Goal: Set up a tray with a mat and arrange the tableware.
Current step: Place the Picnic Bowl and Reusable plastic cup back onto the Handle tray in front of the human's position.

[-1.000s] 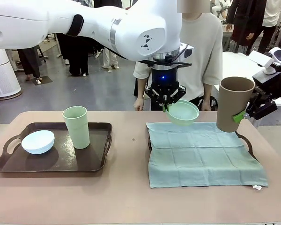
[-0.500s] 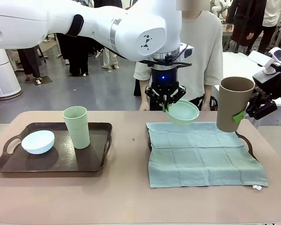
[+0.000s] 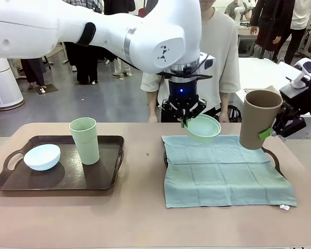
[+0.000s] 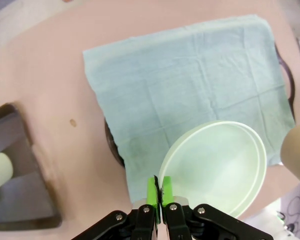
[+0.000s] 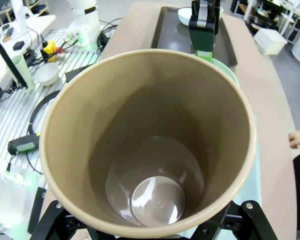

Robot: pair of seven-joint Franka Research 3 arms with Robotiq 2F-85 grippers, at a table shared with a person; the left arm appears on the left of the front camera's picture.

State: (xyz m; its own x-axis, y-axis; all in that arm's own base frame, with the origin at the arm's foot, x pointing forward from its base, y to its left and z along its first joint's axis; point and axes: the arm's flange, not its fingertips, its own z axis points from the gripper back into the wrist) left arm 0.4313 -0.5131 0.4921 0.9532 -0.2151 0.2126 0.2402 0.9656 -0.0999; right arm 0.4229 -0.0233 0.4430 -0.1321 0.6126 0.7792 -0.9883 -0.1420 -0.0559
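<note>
My left gripper [image 3: 185, 122] reaches across the middle and is shut on the rim of the mint green bowl [image 3: 203, 128], which hangs over the far edge of the teal mat [image 3: 223, 168]. In the left wrist view the green pads [image 4: 153, 192] pinch the bowl's [image 4: 215, 165] edge above the mat [image 4: 190, 85]. The mat covers a dark tray [image 3: 272, 155]. My right gripper [image 3: 267, 132] is shut on the brown cup [image 3: 259, 119], held in the air at the mat's right side. The cup's hollow inside [image 5: 155, 150] faces the right wrist camera.
A second dark tray [image 3: 111, 176] at the left holds a pale blue bowl [image 3: 41, 156] and an upright light green cup [image 3: 84, 140]. A person [image 3: 223, 46] stands at the far side, just behind the left gripper. Bare table lies between the trays.
The left wrist has shifted slightly, carrying the mint bowl a little lower. The brown cup sits a touch lower. The person behind has moved.
</note>
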